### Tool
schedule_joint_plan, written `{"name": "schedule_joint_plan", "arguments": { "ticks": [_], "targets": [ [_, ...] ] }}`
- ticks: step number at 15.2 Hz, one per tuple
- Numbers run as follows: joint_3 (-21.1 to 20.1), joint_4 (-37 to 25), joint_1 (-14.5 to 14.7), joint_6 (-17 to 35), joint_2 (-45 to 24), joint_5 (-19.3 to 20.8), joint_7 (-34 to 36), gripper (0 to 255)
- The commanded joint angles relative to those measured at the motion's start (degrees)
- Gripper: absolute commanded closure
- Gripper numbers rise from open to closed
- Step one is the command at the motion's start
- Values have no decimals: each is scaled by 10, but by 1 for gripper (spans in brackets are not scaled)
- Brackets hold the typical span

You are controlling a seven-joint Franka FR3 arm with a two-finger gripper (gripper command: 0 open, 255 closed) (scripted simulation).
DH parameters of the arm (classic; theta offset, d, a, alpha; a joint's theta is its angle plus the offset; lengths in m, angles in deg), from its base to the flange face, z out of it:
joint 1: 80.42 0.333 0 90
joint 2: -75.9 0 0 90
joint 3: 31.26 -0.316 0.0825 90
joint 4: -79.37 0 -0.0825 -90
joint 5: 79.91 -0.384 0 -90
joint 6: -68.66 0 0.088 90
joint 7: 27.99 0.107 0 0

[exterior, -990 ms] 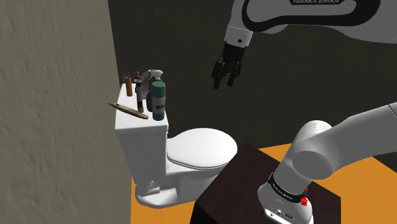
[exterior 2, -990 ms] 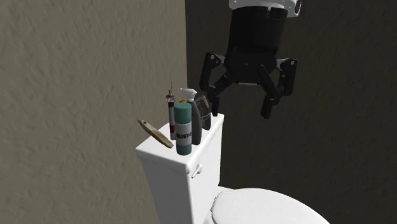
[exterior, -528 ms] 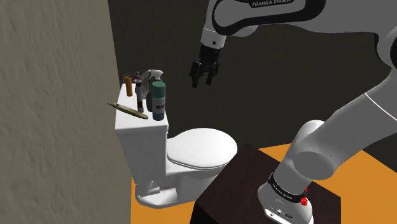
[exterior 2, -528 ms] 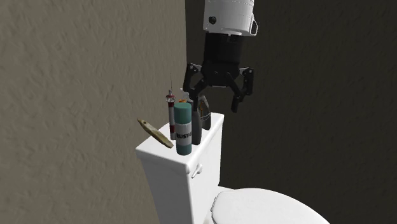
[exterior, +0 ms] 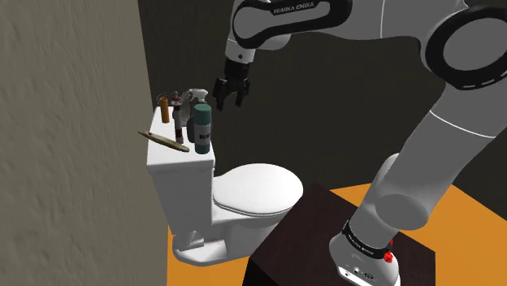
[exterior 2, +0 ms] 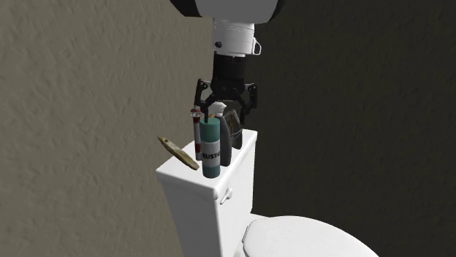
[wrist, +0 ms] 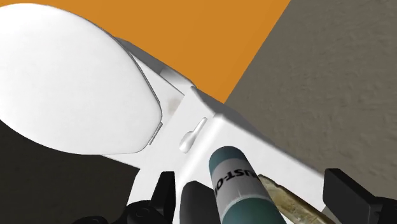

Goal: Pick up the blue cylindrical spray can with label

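The spray can [exterior: 201,128] is a teal-blue cylinder with a dark top and a white lettered label. It stands upright at the front of a cluster of bottles on the white toilet tank [exterior: 180,165]. My gripper [exterior: 230,92] hangs open just above and behind the cluster, touching nothing. From the second exterior view the gripper [exterior 2: 225,103] hovers over the bottles, a little above the can [exterior 2: 210,149]. Seen from the wrist, the can [wrist: 234,186] lies between the spread fingers [wrist: 165,191], which are apart from it.
Around the can stand a black bottle [exterior 2: 226,144], a white trigger sprayer [exterior: 196,97], a brown bottle [exterior: 164,108] and a thin red-topped tube [exterior 2: 195,130]. A flat wooden piece [exterior: 163,140] overhangs the tank edge. The wall [exterior: 73,146] is close behind; the toilet lid [exterior: 256,187] lies below.
The gripper has travelled toward the shoulder view's left and slightly down, from open air beside the toilet to just above the bottles. It stays open. The bottles have not moved.
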State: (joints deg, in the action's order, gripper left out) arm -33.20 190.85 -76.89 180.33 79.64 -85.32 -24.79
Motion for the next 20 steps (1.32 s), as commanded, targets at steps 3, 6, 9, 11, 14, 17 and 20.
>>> {"name": "schedule_joint_plan", "arguments": {
  "ticks": [3, 6, 9, 11, 14, 17, 20],
  "targets": [
    [-6, -85, 6, 8, -85, 0, -8, 0],
    [-11, -161, 11, 4, -152, 2, -12, 0],
    [-11, -150, 12, 19, -155, 2, -13, 0],
    [-11, -137, 12, 33, -158, 1, -14, 0],
    [-11, -117, 12, 59, -163, 1, -17, 0],
    [-11, -120, 12, 57, -164, 1, -17, 255],
    [-11, -120, 12, 57, -165, 1, -17, 255]
  ]
}}
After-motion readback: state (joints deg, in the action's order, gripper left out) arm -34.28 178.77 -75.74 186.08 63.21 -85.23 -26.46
